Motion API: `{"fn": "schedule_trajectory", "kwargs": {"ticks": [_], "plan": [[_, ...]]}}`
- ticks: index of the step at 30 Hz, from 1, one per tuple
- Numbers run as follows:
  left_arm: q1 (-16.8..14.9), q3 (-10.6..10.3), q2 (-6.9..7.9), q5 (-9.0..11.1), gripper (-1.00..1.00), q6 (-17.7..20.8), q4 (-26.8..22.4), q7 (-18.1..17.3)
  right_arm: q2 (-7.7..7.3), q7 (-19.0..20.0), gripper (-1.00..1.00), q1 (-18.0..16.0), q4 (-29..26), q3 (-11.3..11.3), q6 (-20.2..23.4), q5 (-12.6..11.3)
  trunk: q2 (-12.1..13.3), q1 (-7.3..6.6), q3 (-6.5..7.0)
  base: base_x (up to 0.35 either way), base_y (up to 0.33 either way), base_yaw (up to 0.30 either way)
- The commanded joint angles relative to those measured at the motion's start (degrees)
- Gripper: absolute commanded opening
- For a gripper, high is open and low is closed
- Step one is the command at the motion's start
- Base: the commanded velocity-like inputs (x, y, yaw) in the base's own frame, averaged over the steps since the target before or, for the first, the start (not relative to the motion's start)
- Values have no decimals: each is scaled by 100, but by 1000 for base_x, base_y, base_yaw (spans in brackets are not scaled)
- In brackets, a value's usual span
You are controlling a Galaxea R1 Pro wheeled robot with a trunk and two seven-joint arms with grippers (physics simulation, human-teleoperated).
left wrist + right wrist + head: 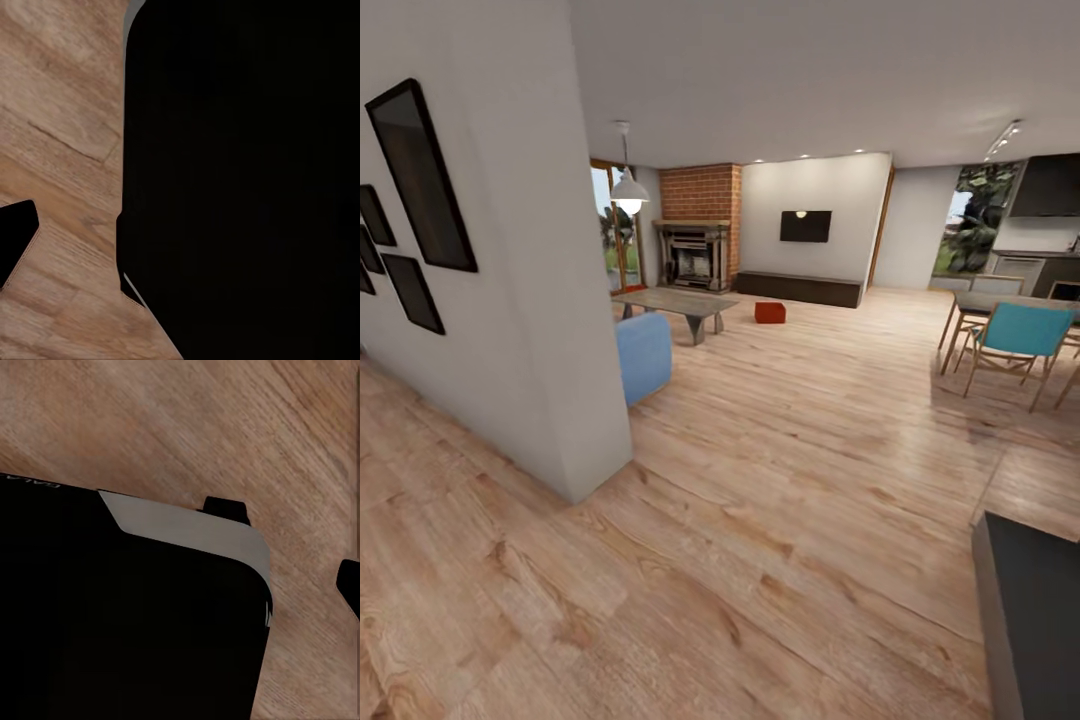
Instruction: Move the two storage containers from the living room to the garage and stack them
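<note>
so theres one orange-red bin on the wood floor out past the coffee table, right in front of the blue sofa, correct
Not quite. In the head view the orange-red bin sits on the wood floor past the coffee table, but in front of the dark low bench under the wall TV, not the blue sofa.

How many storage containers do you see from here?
1. One orange-red storage container sits on the wood floor before the dark low bench, right of the coffee table. The second may be hidden.
</note>
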Motion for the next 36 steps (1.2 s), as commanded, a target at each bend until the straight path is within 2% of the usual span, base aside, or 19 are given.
{"fn": "schedule_trajectory", "kwargs": {"ticks": [1,12,36], "plan": [[-1,-1,0,48,100,-2,-3,-4,3,17,100,-7,18,44,-33,-60,-2,3,-5,322,0,-8],[-1,0,0,48,100,-2,-3,-4,4,17,100,-7,18,45,-33,-62,-2,3,-5,322,0,-33],[-1,-1,0,48,100,-2,-3,-4,4,19,100,-7,18,45,-33,-77,-2,3,-5,322,0,-229]]}}
